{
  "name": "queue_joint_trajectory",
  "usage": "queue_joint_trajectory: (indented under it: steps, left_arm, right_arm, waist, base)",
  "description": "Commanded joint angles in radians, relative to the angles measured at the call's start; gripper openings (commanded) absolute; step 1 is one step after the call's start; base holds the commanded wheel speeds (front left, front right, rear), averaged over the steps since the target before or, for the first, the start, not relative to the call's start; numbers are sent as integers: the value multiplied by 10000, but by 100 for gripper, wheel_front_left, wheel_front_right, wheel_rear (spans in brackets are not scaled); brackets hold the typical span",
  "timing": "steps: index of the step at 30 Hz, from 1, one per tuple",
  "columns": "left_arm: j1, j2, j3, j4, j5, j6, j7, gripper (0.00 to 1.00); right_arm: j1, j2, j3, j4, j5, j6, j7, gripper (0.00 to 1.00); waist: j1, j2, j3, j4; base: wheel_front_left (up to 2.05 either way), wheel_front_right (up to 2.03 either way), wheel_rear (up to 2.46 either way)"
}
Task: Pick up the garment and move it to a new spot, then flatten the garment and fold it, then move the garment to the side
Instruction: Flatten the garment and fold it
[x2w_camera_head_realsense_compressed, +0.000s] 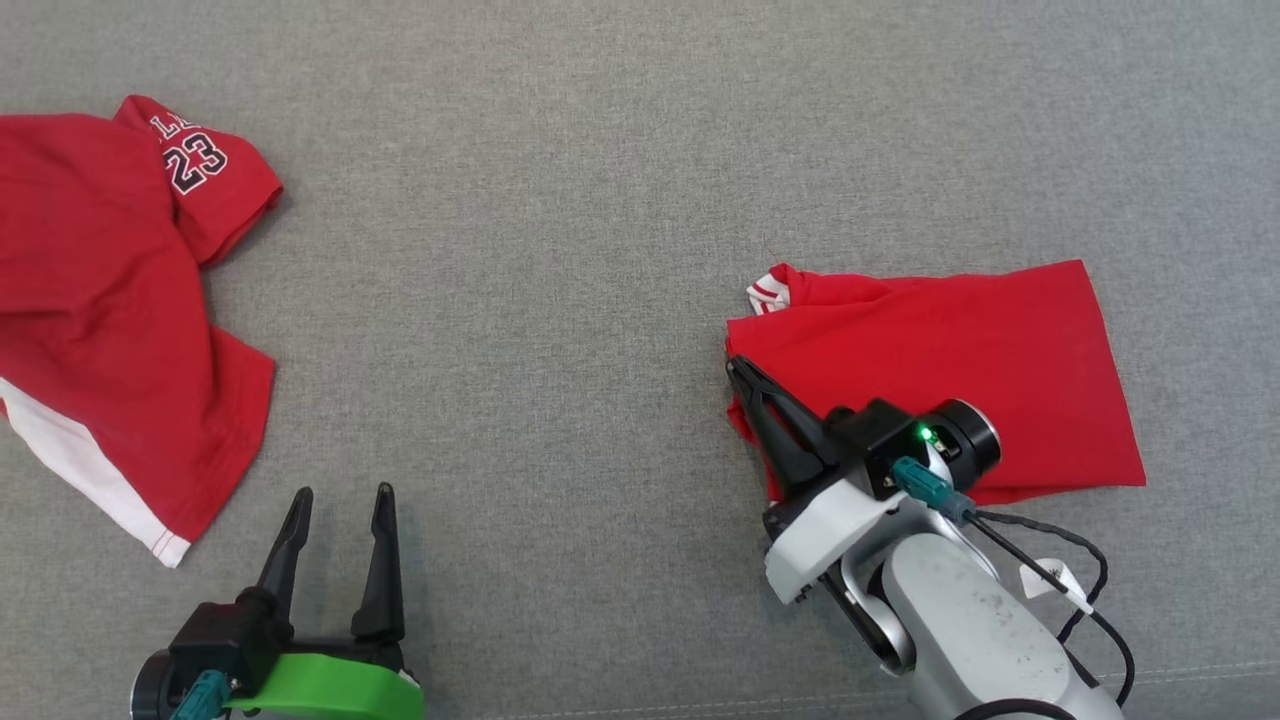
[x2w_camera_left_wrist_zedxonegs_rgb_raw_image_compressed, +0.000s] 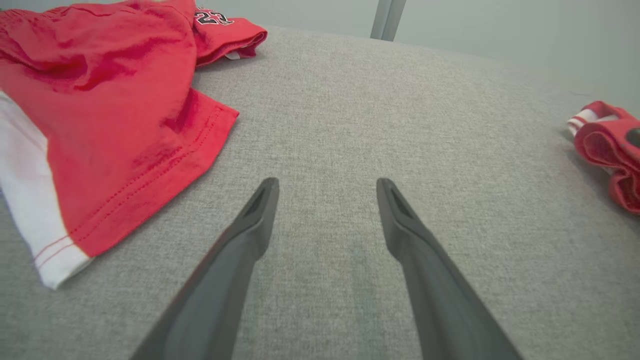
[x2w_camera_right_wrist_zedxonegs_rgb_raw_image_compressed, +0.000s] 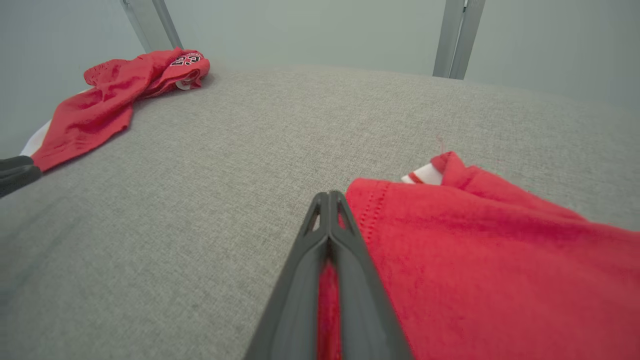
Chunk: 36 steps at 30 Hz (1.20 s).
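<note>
The garment (x2w_camera_head_realsense_compressed: 950, 340) is red with a white-striped trim and lies folded into a rough rectangle on the grey cloth surface at the right. My right gripper (x2w_camera_head_realsense_compressed: 735, 365) lies along its left edge, shut on the garment's hem. In the right wrist view the garment (x2w_camera_right_wrist_zedxonegs_rgb_raw_image_compressed: 475, 250) spreads to the right of my right gripper (x2w_camera_right_wrist_zedxonegs_rgb_raw_image_compressed: 328, 195), and red cloth shows between the fingers lower down. My left gripper (x2w_camera_head_realsense_compressed: 343, 492) stands open at the lower left with nothing between its fingers. The left wrist view has my left gripper (x2w_camera_left_wrist_zedxonegs_rgb_raw_image_compressed: 327, 182) over bare surface and the garment (x2w_camera_left_wrist_zedxonegs_rgb_raw_image_compressed: 600, 145) bunched at the far right.
Another red garment (x2w_camera_head_realsense_compressed: 100, 300), with a white band and the number 23, lies crumpled at the left; this other garment (x2w_camera_left_wrist_zedxonegs_rgb_raw_image_compressed: 100, 100) is close to my left gripper's left side. The grey surface (x2w_camera_head_realsense_compressed: 520, 250) stretches between the two. Metal posts (x2w_camera_right_wrist_zedxonegs_rgb_raw_image_compressed: 457, 35) stand beyond the far edge.
</note>
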Motion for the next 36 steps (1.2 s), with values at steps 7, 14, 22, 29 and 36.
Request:
queue_joint_trajectory:
  steps: [7,14,22,29,36]
  left_arm:
    - [315,22,293,-43,-207,84,0,100]
    - [777,20,497,10,-447,164,0,100]
    - [1135,22,681,-30,-540,176,0,100]
    - [1323,22,635,21,-452,76,0,100]
    - [1563,22,841,78,-297,2,0,100]
  right_arm:
    - [931,-40,-628,-1225,-72,-15,-26,30]
    - [2357,-395,-2115,-2668,-470,-16,-26,100]
    - [3811,-855,-3634,-3631,-407,-15,-26,100]
    - [4562,-1008,-4447,-3248,-326,-15,-26,100]
    - [4977,-1184,-4701,-2640,-165,-15,-28,100]
  waist:
    - [0,0,-761,-128]
    - [0,0,-1586,-344]
    - [0,0,-2253,-587]
    - [0,0,-2656,-640]
    - [0,0,-2894,-721]
  base:
    - [0,0,0]
    - [0,0,0]
    - [0,0,0]
    - [0,0,0]
    - [0,0,0]
